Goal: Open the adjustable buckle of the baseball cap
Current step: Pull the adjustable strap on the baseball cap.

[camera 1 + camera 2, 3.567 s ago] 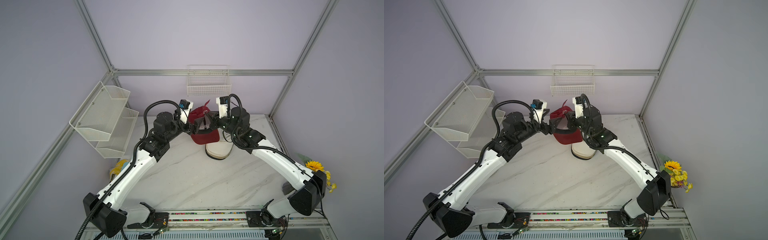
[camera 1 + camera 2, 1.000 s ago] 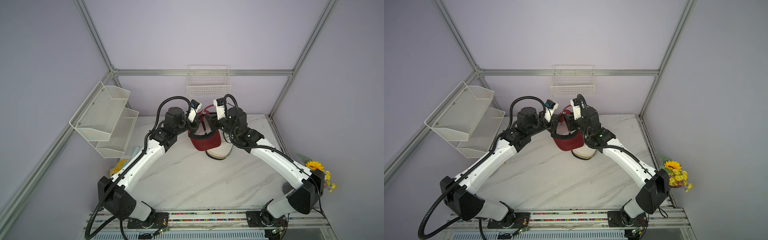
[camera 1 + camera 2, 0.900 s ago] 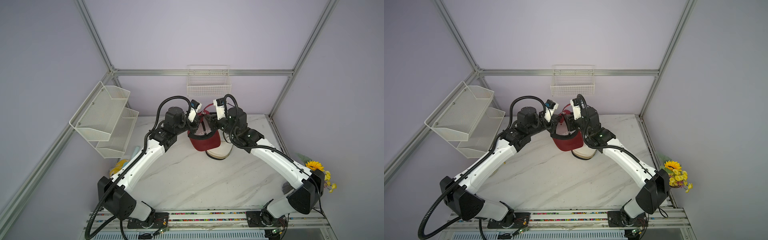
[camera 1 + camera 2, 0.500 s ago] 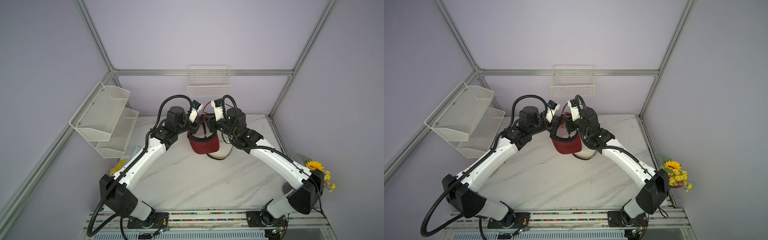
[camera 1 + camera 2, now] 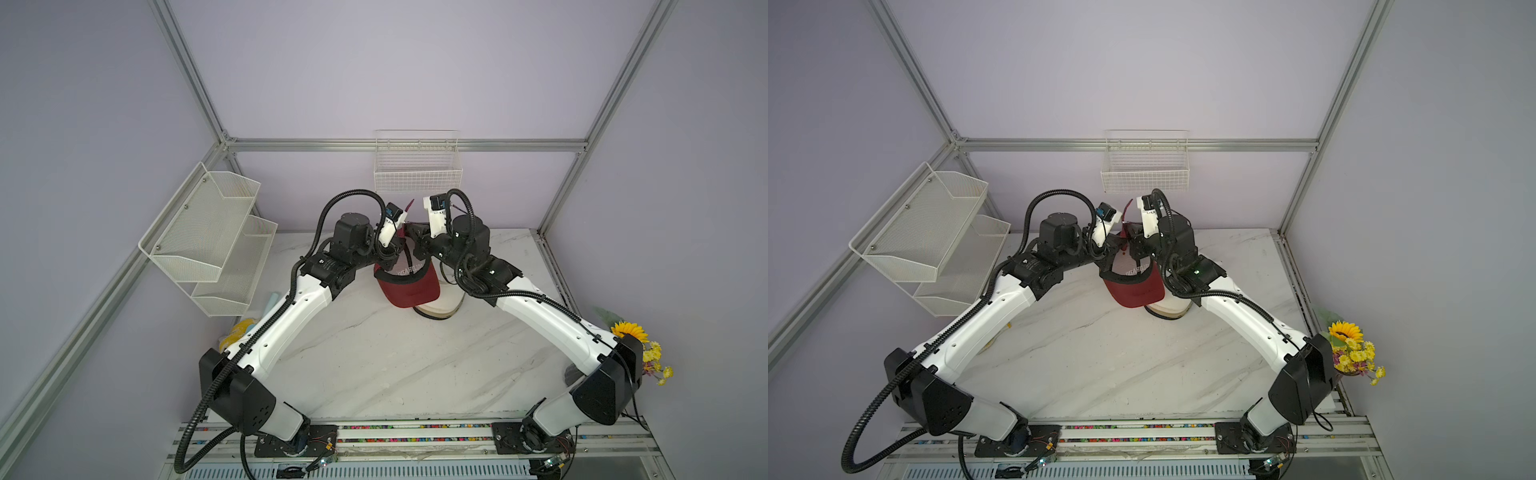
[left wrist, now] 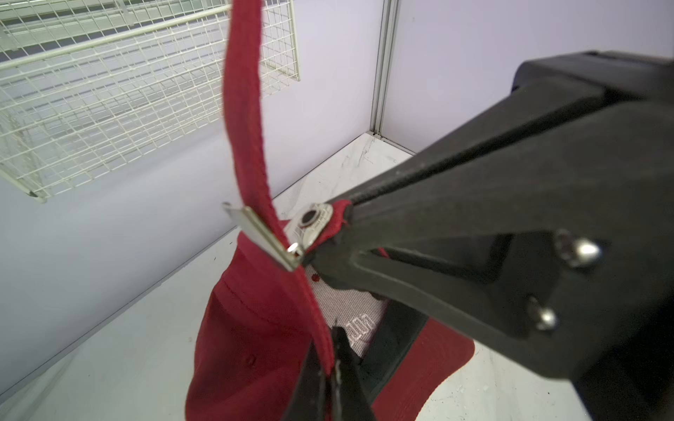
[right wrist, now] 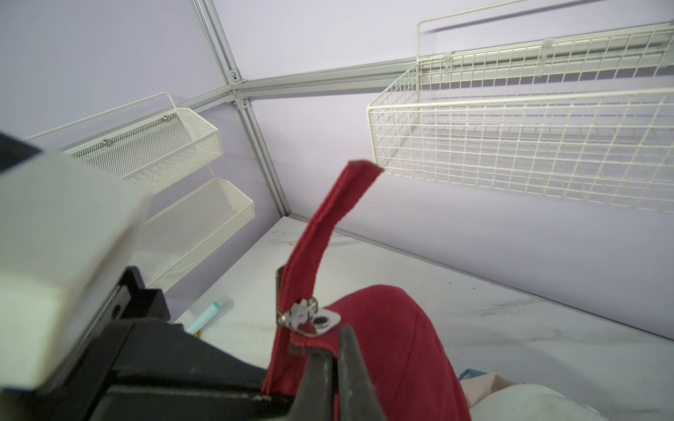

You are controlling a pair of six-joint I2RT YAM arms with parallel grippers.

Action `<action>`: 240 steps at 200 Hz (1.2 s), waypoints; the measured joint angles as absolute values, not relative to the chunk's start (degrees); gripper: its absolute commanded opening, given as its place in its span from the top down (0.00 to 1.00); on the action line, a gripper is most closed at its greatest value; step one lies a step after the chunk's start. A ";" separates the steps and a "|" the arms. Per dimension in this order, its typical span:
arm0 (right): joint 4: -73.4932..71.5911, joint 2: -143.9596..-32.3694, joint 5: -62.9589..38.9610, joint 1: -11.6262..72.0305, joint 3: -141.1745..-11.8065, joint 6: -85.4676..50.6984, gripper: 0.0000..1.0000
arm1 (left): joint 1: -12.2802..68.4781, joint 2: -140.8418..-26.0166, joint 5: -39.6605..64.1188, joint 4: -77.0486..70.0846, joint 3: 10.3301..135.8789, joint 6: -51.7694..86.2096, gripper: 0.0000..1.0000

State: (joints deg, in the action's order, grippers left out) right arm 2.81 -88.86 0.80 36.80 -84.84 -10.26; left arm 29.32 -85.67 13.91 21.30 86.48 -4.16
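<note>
**Marble table (image 5: 374,365): red baseball cap (image 5: 409,286) held above it, between the arms**
Left gripper (image 6: 330,351) clamped on the strap (image 6: 244,109) below the metal buckle (image 6: 268,237). Right gripper (image 7: 333,346) pinches the red tab (image 7: 313,340) at the buckle plate. Strap end sticks up.

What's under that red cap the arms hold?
A cream object sits on the table below the cap; the cap hides part of it, so what it is is unclear.

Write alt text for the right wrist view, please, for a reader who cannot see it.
The right pincer is shut on the edge of the red cap, next to its metal buckle. The red strap sticks out through the buckle, with a white wire basket on the wall behind.
</note>
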 measured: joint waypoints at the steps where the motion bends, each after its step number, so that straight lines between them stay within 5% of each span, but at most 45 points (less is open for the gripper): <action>1: 2.81 -88.88 0.82 36.80 -84.84 -10.28 0.98 | 29.32 -85.67 13.93 21.30 86.48 -4.16 1.00; 133: 0.86 -89.06 8.93 32.42 -86.48 -13.13 0.99 | 29.34 -83.20 12.36 20.64 82.00 -5.41 1.00; 240: 4.05 -98.45 -9.17 34.09 -92.95 -16.19 0.94 | 27.09 -76.60 -13.80 26.04 81.54 -7.75 1.00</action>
